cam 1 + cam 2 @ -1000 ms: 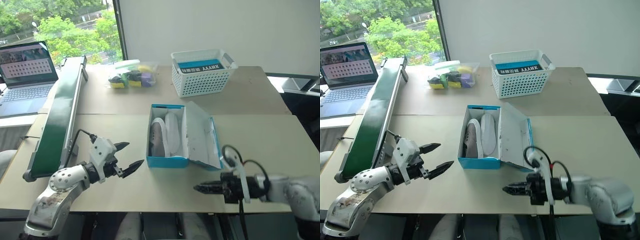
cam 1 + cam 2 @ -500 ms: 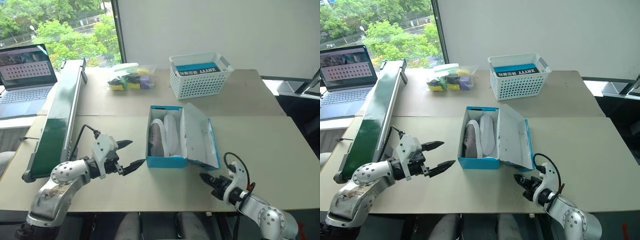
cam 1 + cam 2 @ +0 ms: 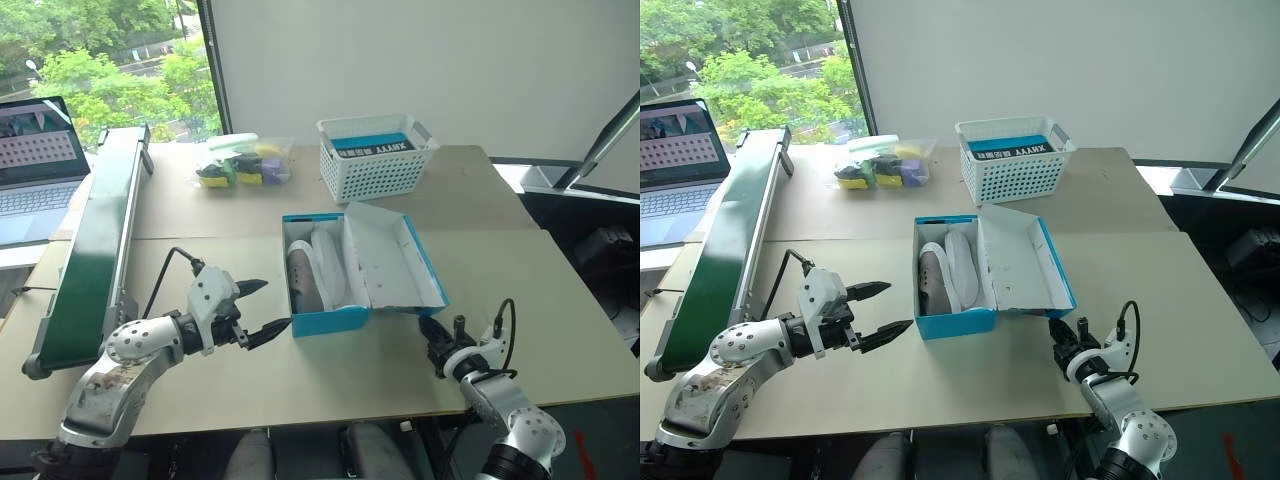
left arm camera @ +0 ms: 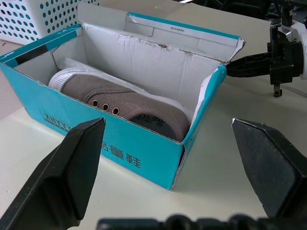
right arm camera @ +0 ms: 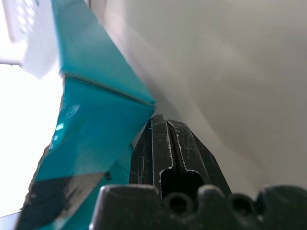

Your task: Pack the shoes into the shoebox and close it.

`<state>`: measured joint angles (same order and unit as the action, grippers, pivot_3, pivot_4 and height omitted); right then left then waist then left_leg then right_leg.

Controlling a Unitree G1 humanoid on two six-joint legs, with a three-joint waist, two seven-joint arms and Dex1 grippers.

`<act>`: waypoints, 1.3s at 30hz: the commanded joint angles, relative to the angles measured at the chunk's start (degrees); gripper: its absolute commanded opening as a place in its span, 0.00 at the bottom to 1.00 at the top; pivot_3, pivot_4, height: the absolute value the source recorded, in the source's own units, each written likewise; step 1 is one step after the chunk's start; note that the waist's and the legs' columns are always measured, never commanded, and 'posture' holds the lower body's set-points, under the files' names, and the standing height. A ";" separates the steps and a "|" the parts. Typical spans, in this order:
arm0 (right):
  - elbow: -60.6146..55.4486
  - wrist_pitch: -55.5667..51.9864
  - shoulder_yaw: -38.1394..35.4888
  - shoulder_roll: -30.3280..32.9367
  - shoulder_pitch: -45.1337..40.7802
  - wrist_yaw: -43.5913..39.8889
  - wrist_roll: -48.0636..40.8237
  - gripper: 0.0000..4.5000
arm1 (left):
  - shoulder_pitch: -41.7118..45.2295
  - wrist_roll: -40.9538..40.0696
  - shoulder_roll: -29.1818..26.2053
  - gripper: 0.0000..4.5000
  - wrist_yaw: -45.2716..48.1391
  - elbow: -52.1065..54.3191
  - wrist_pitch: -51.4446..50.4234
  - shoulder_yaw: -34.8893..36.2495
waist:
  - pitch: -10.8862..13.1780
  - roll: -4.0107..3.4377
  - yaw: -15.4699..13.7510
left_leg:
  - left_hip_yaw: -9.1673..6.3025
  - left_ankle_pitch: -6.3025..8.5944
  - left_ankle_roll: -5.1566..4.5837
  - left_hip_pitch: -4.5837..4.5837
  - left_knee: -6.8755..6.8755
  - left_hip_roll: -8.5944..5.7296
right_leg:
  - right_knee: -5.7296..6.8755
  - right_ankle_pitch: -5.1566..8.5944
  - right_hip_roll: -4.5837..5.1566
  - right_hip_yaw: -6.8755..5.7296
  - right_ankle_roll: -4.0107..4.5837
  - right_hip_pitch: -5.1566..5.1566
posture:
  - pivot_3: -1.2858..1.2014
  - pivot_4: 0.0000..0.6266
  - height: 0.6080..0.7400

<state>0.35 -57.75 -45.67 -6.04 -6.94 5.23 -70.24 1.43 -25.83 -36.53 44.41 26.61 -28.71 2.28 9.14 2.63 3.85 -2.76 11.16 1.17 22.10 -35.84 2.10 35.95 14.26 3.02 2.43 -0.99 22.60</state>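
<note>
Shoebox (image 3: 330, 320) – cyan cardboard, white inside; sat mid-table, near side toward the robot. Both shoes (image 3: 312, 270) lay inside already, grey-brown w/ pale soles, side by side.

Lid (image 3: 392, 262) – hinged on the box's right long side, flung open, leaning out to the right. Thin card w/ torn edges, so prob. light, floppy, easy to crease; best pushed from under its free outer edge, not pinched hard.

Left gripper (image 3: 258, 309) – just left of the box's near corner, close to it, contact not clear; jaws spread wide, empty.

Right gripper (image 3: 1061, 334) – just off the lid's near right corner, low at table level; jaws shut, nothing between them. Tip sat against or just under the lid's cyan edge (image 5: 103, 84) – contact uncertain.

White basket (image 3: 375, 152) – well behind the box, not involved.

Box w/ shoes likely light enough to slide on the table when the lid is pushed – brace on the box's left wall advised.
</note>
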 commanded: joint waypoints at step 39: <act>9.80 12.99 55.62 11.68 -40.78 -30.32 27.35 0.01 | -14.27 -1.89 2.51 1.00 -12.26 15.49 -1.89 6.41 | 0.56 -1.39 -0.47 | 0.79 0.26 -0.44 1.09 -0.14 -0.10 | 0.81 -0.65 -0.50 1.00 -0.25 1.78 | 0.52 0.24 1.00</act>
<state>6.01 -48.09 7.63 5.89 -46.13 -24.16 -48.37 -12.40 -27.19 -34.19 32.67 39.82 -30.63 7.96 9.70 1.24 3.39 -1.95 11.44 0.74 23.17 -35.98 2.00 36.76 13.60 2.52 3.44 -1.23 24.38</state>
